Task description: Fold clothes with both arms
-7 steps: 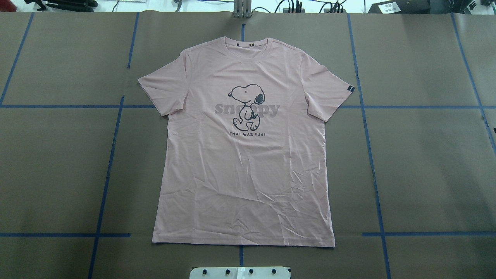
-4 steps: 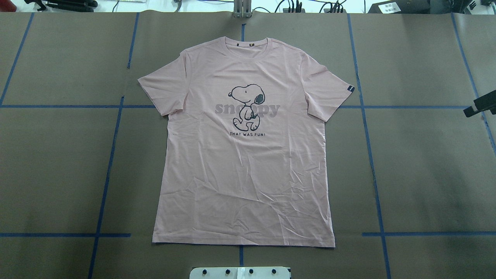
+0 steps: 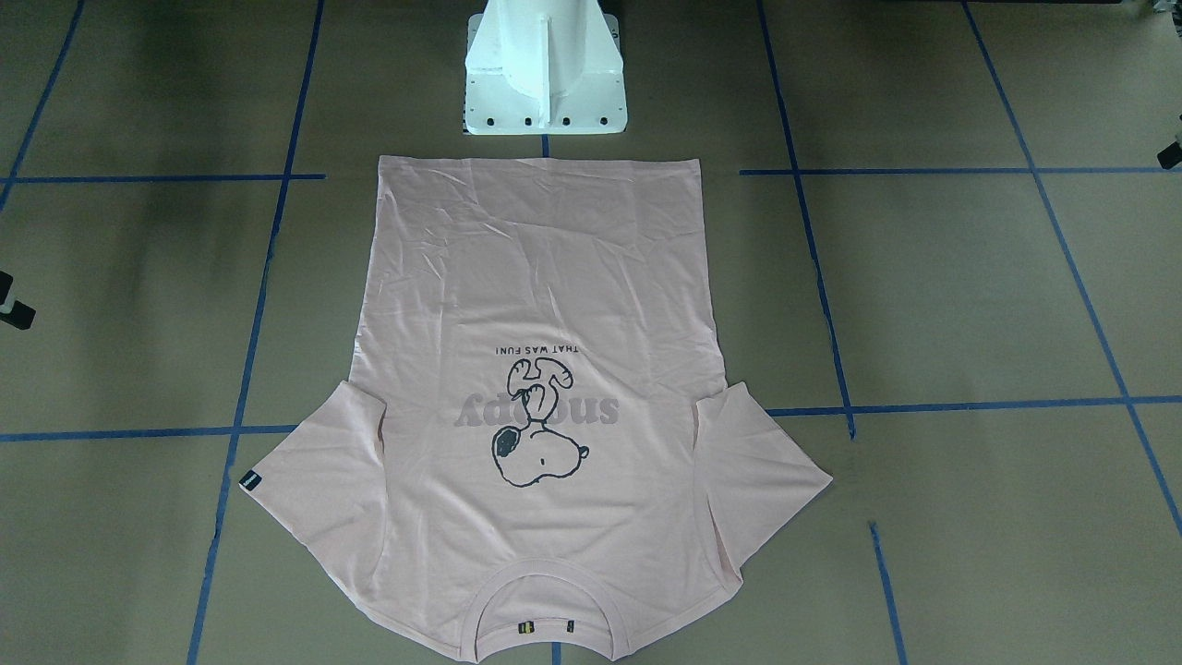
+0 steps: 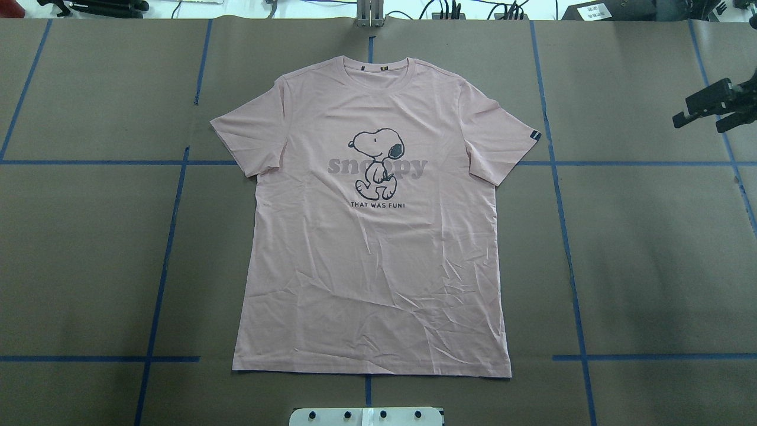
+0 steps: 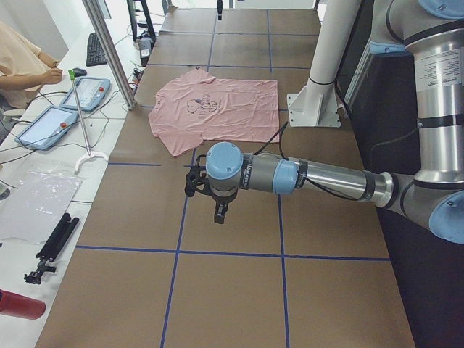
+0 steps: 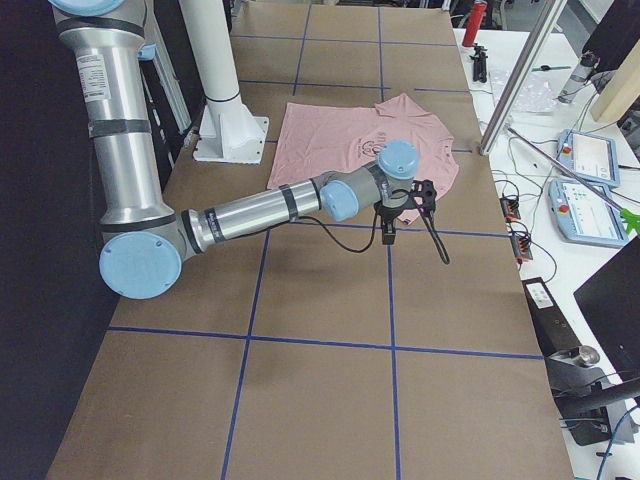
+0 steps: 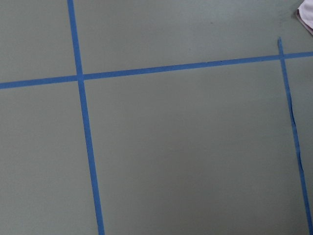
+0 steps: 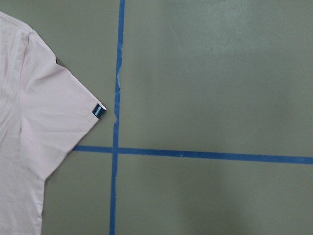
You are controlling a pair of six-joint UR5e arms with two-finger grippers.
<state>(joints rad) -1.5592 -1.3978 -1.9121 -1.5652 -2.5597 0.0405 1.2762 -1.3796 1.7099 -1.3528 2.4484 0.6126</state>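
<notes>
Overhead: the right gripper [image 4: 685,112], out of view one second ago and then at the 3 o'clock edge, now sits nearer 2 o'clock. Its black fingers are apart and hold nothing. The T-shirt [image 4: 372,266] is unmoved, flat and print-up at the centre of the brown table [image 4: 650,248], its soft fabric lightly creased and its collar toward 12 o'clock.

Front-facing: a white pedestal base [image 3: 545,83] stands at 12 o'clock, just beyond the hem.

Exterior left: the left gripper [image 5: 205,197] hangs above bare table; whether its pincer is open cannot be told.

Left wrist: blue tape lines [image 7: 89,147] cross.

Right wrist: the sleeve [image 8: 54,112] bears a black tag [image 8: 99,110].
</notes>
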